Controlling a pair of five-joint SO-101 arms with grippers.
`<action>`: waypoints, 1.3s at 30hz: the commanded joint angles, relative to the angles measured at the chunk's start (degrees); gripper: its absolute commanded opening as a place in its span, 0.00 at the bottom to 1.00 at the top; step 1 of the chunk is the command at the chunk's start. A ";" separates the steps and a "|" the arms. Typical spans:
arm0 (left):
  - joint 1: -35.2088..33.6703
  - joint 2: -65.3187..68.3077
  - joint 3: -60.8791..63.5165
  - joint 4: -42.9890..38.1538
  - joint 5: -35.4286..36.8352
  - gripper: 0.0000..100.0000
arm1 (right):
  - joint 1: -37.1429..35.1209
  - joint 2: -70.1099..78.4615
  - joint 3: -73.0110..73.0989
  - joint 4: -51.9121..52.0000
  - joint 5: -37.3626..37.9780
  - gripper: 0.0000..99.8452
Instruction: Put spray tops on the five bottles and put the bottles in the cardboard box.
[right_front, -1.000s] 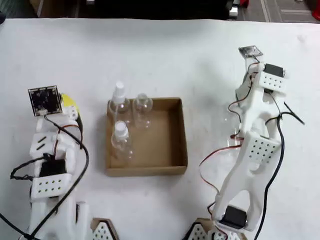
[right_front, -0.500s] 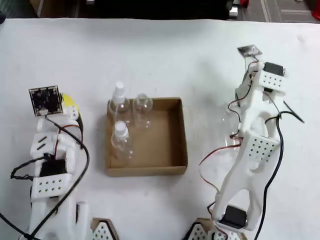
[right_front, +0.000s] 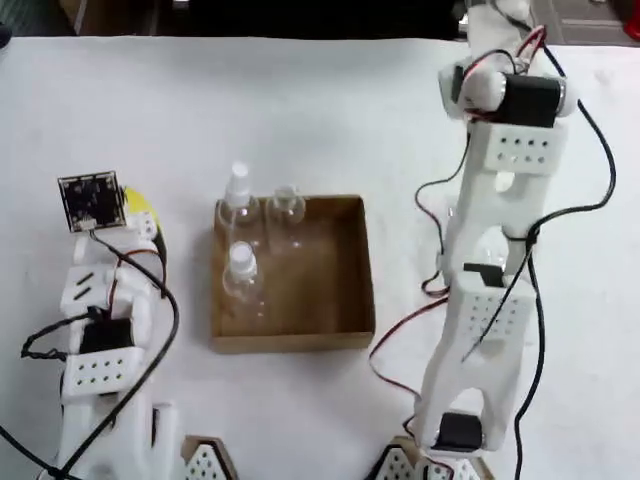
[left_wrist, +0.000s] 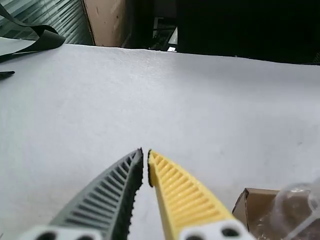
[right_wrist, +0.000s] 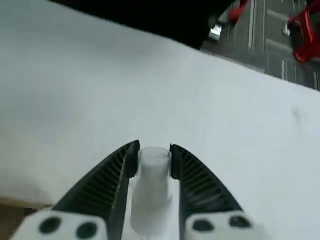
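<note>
Presently the right gripper (right_wrist: 152, 147) is clamped on the white top of a spray bottle (right_wrist: 151, 180), whose long axis runs up between the jaws. In the high view the cardboard box (right_front: 366, 262) sits at centre frame, to the left of and below the raised right arm. Three bottles (right_front: 241, 272) stand along its left side. The left gripper (left_wrist: 145, 154) is pinched together and empty. In my judgement the right arm alone is placed to deliver.

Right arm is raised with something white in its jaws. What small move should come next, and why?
Probably swing the right gripper across toward the cardboard box. Its jaws are clamped on a white spray top, and the box's right half is bare floor.
</note>
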 joint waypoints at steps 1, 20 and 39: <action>0.57 -0.31 -0.18 -1.32 -0.53 0.02 | -3.91 -7.60 -5.36 1.63 -6.24 0.02; 0.22 -0.31 -0.09 -1.05 -0.53 0.02 | -17.98 -34.24 0.18 2.07 -15.91 0.01; 0.13 -0.04 -0.09 -1.05 -0.53 0.02 | -27.65 -69.58 57.93 -17.36 -16.18 0.02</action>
